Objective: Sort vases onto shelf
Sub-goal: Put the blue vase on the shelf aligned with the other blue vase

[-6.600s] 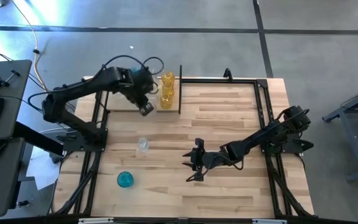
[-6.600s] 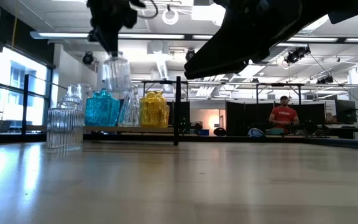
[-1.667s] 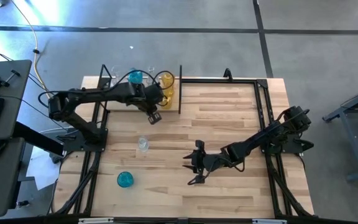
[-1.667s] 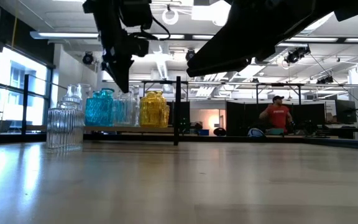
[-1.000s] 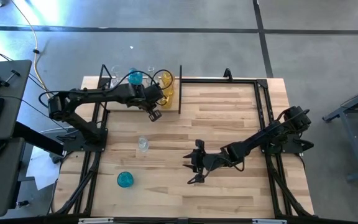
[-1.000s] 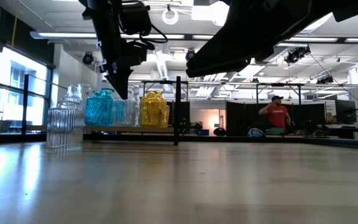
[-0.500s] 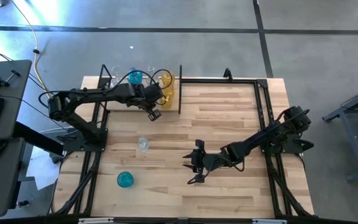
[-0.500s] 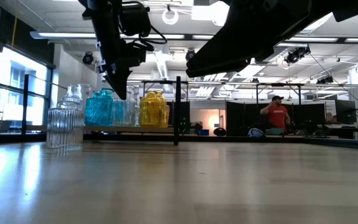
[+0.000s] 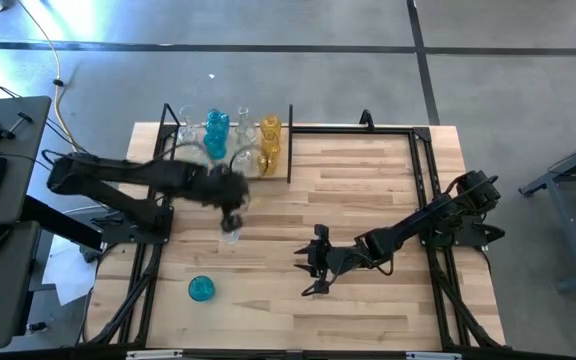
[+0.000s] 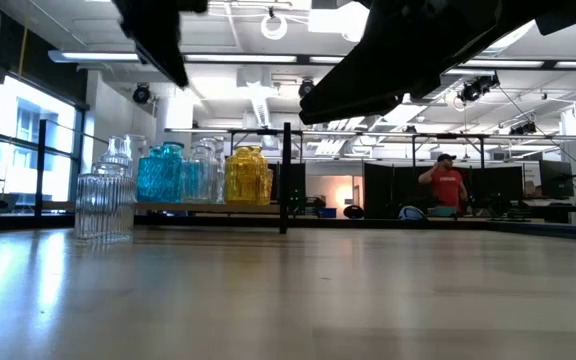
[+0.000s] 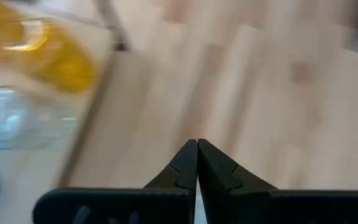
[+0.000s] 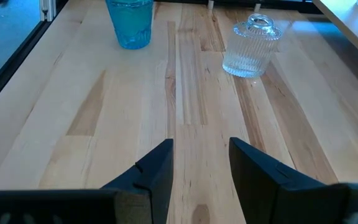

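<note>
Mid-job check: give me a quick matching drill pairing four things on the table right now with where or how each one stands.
Things:
1. left tool
2. right tool
3. loose teal vase
4. yellow vases

States:
A. on the shelf, next to its tall black end post
B. shut and empty, above the loose clear vase
C. open, low over bare tabletop near the middle
D. standing alone on the tabletop near the front edge

Pairs: 1-B, 2-C, 3-D, 4-A

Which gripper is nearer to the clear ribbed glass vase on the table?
The left gripper: it hangs almost over the clear ribbed glass vase. The right gripper waits farther away at the table's middle.
</note>
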